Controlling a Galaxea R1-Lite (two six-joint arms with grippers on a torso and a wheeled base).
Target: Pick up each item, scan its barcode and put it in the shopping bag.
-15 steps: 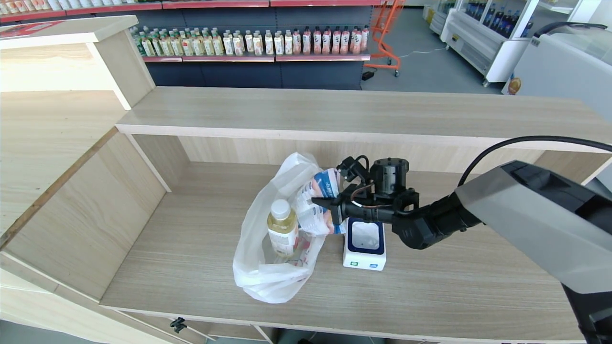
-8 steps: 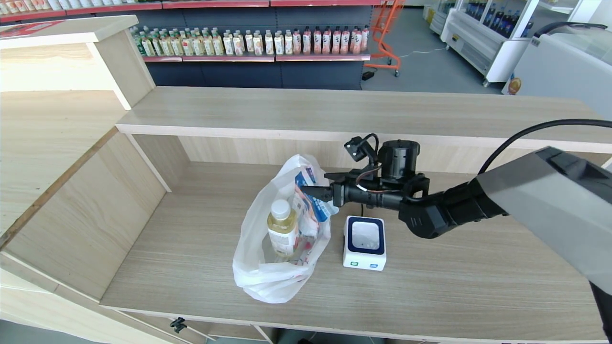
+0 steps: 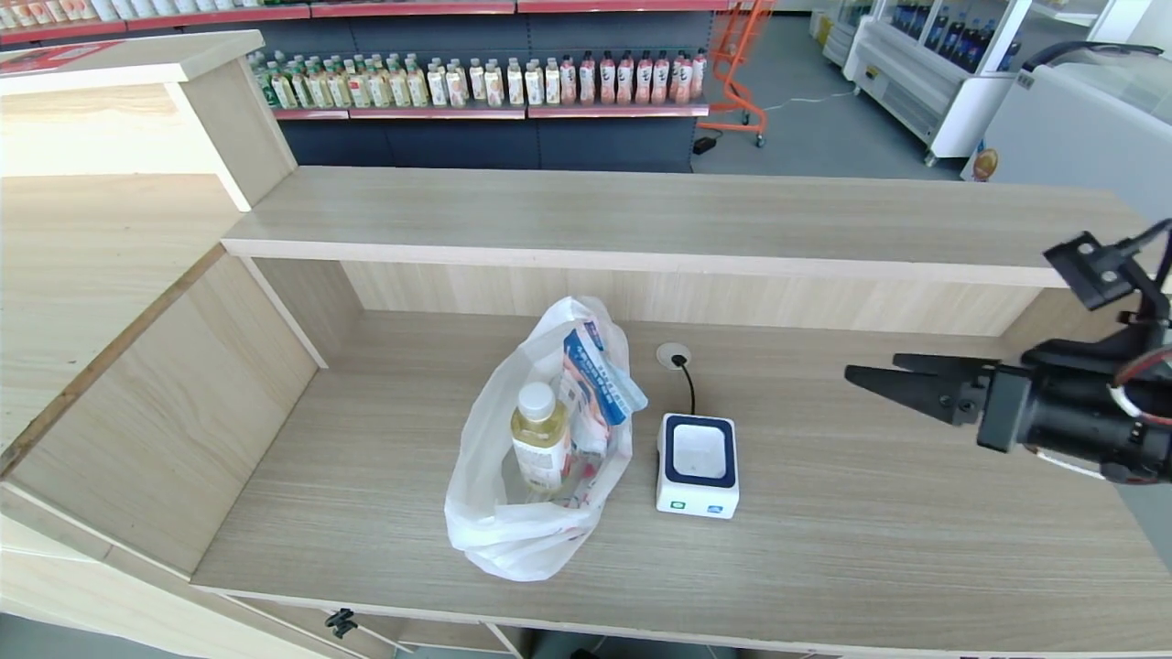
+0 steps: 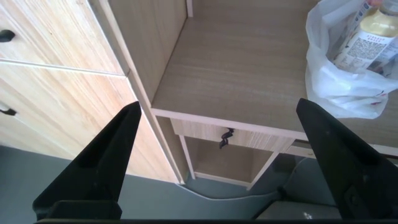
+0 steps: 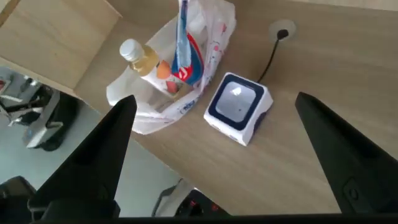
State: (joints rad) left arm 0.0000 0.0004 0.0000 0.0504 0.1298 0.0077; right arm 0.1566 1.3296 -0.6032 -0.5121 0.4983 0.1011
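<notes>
The wooden counter [image 3: 824, 549] bears the white shopping bag [image 3: 485, 522]. The right gripper [image 3: 874, 368], its arm cut off, hangs spread wide and empty; so does the left gripper [image 4: 219, 104]. The scanner [image 3: 698, 464] sits just beside the bag, whose plastic veils the lower parts of a packet [image 3: 591, 380] and a bottle [image 3: 538, 439].

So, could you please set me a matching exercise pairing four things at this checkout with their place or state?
Things:
1. white plastic shopping bag
2. clear bottle of yellow drink with a white cap
3. white box-shaped barcode scanner with a dark blue frame
4. right gripper

Places or states:
A. hovers open over the right end of the wooden counter, holding nothing
B. stands upright inside the bag
C. sits on the counter just right of the bag
D. lies open on the counter, also holding a blue-and-white packet

Pairs: 1-D, 2-B, 3-C, 4-A
</notes>
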